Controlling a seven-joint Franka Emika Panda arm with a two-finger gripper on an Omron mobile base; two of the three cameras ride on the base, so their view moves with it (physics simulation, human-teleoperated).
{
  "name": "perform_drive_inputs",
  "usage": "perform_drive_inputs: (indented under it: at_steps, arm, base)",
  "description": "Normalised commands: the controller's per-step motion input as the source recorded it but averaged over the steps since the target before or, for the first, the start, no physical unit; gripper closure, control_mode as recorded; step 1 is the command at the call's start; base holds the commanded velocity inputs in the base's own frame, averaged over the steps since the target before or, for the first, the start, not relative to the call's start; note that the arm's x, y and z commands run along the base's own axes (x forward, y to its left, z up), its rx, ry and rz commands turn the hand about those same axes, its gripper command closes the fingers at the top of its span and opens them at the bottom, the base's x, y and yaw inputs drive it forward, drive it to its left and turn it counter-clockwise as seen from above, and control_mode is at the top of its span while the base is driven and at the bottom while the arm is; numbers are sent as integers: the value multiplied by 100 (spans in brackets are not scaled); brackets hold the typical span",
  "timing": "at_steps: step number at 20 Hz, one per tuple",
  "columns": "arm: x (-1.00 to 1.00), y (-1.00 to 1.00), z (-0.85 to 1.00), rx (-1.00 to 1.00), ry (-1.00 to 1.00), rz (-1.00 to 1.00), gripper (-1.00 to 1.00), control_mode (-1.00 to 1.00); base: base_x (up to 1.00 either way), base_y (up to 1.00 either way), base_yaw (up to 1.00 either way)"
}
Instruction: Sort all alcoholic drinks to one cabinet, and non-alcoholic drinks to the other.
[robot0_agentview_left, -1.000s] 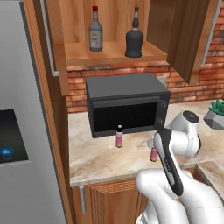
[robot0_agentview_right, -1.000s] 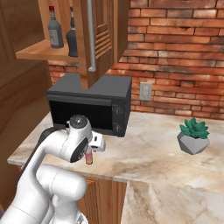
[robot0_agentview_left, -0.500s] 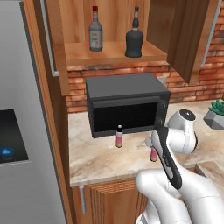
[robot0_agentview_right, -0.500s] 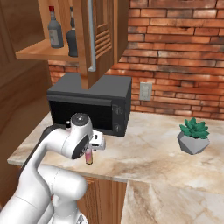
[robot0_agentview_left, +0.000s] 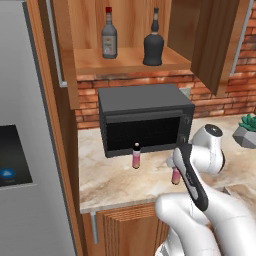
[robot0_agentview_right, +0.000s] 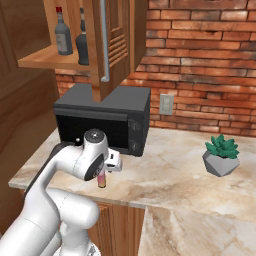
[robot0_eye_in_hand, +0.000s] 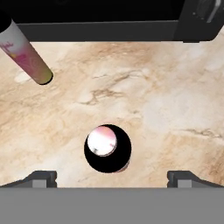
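Barely any change over the last second: the gripper (robot0_eye_in_hand: 112, 177) still hovers right above the nearer pink bottle (robot0_eye_in_hand: 107, 148) on the worktop (robot0_eye_in_hand: 175, 113), jaws spread wide, holding nothing. The pick doesn't look imminent; the other pink bottle (robot0_agentview_left: 136, 155) waits by the microwave (robot0_agentview_left: 145, 120), both liquor bottles (robot0_agentview_left: 109, 34) shelved already.

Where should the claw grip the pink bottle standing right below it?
Around the slim body just under the black cap, coming straight down. The pink bottle stands upright on the counter, centred between the open claw tips, with room on both sides.
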Motion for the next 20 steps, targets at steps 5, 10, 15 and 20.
perform_drive_inputs:
  at_steps: [5, 10, 15, 20]
  arm:
    - [13, 4, -14, 0, -3, 0, -100, -100]
    - [13, 8, -13, -1, -5, 1, -100, -100]
    - [9, 5, -19, 0, -4, 1, -100, -100]
    - [3, 3, -26, 0, -4, 1, 100, -100]
  base:
    - [0, 0, 0]
    - [0, 0, 0]
    - [0, 0, 0]
    - [0, 0, 0]
